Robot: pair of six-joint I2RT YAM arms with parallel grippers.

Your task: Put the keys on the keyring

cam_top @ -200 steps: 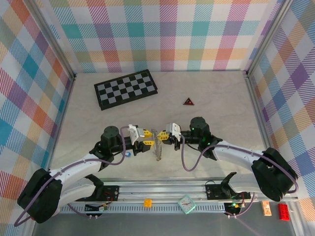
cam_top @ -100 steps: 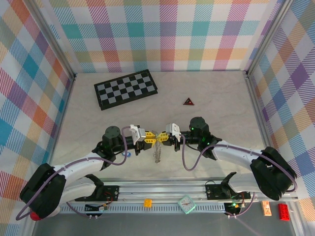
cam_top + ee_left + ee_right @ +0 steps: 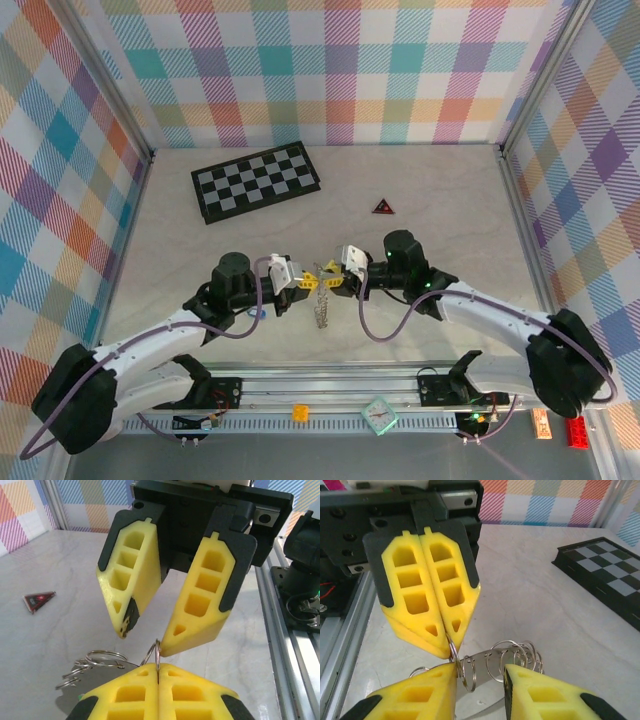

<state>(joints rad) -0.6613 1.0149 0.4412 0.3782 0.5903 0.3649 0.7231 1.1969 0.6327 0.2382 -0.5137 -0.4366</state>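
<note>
The keyring (image 3: pixel 320 303) is a bunch of silvery rings on a grey metal strip, hanging between the two grippers above the near middle of the table. My left gripper (image 3: pixel 159 667) is shut on one ring (image 3: pixel 158 654) of it. My right gripper (image 3: pixel 480 675) is open. Its left finger (image 3: pixel 427 692) touches that same ring (image 3: pixel 453 655), and the other rings (image 3: pixel 517 656) hang between its fingers. A speck of green (image 3: pixel 515 658) shows among the rings, too small to name. A tiny blue key (image 3: pixel 257 313) lies on the table beside the left arm.
A black-and-white checkerboard (image 3: pixel 255 180) lies at the back left. A dark red-edged triangle (image 3: pixel 383 207) sits right of the middle, also seen on the table (image 3: pixel 39 600). A metal rail (image 3: pixel 330 385) runs along the near edge, and plaid walls close in three sides.
The left gripper has shut on a ring of the keyring. The right gripper, shut before, has opened and let the ring go. Both arms stay close together.
</note>
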